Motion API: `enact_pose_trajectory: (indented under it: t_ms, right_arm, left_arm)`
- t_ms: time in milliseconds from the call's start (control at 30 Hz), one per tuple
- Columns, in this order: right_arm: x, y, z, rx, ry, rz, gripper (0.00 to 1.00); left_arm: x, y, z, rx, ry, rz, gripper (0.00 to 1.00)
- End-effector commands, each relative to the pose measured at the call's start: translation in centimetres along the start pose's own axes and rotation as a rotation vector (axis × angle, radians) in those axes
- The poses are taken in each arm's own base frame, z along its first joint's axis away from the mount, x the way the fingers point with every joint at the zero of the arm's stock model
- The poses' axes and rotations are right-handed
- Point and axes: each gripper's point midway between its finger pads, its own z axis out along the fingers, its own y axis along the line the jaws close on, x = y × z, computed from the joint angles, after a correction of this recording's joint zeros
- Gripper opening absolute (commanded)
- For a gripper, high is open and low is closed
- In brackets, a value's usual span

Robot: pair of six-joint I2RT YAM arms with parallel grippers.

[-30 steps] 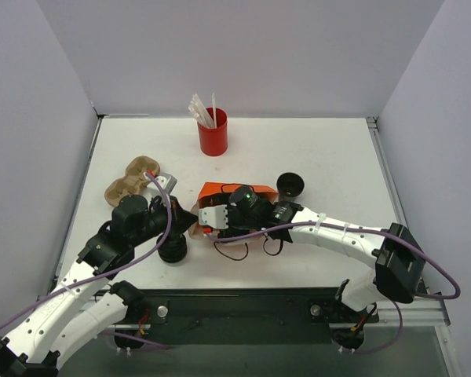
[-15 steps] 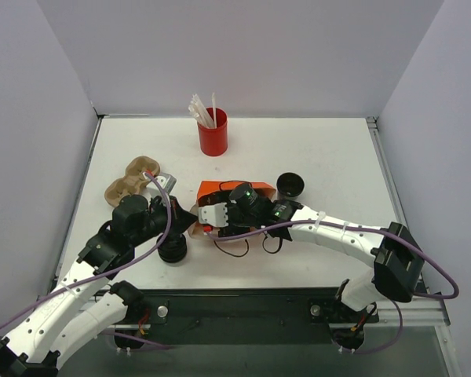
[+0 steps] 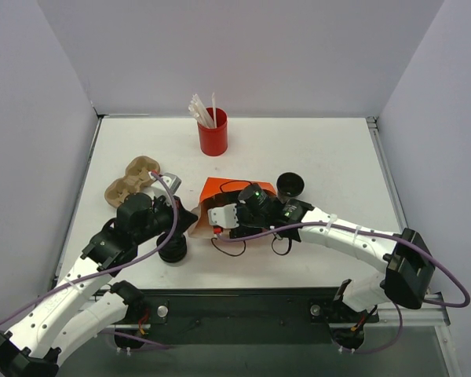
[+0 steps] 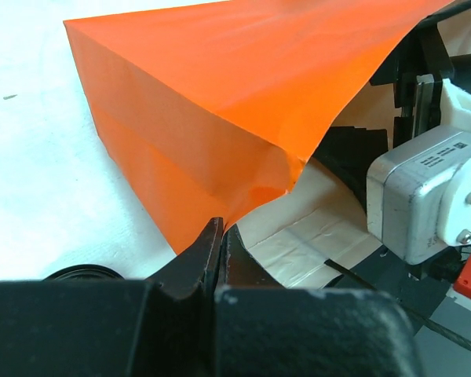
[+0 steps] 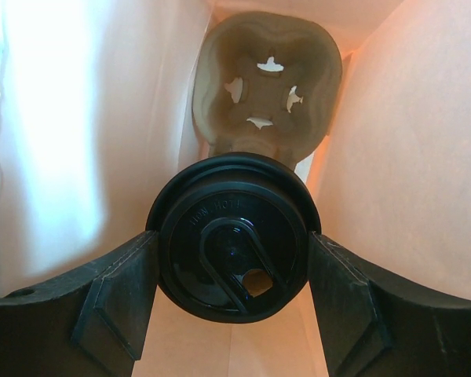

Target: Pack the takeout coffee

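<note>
Hovering inside the orange paper bag (image 4: 212, 102), the right gripper (image 5: 234, 271) clamps a lidded coffee cup (image 5: 234, 236) mid-frame, with the cardboard carrier (image 5: 267, 86) waiting at the top of the wrist view. Lower centre, the left gripper (image 4: 220, 239) pinches the bag's lip. The risk: thin paper slips free, the mouth collapses, and the cup snags or tips short of its socket
</note>
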Motion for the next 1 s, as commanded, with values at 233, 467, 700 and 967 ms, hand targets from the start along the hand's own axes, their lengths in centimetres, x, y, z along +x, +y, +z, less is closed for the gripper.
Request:
enact_pose_trajectory:
  t_ms: [233,467,700,967]
  right_arm:
    - [1.5,-0.4,-0.2,-0.029,0.036,-0.049,0.36]
    - [2.6,-0.5,0.3,-0.051,0.057,-0.042,0.35]
    - [3.0,-0.4,1.1,-0.070,0.063,-0.033,0.35]
    - [3.9,0.3,2.3,-0.061,0.073,-0.032,0.34]
  left_arm:
    - [-2.1,-0.7,-0.2,0.027,-0.086,0.015,0.00]
    - [-2.2,-1.4,0.1,0.067,-0.093,0.000,0.00]
    - [-1.4,-1.7,0.1,0.110,-0.101,0.007,0.00]
    - [-0.4,-1.5,0.0,0.113,-0.087,0.005,0.00]
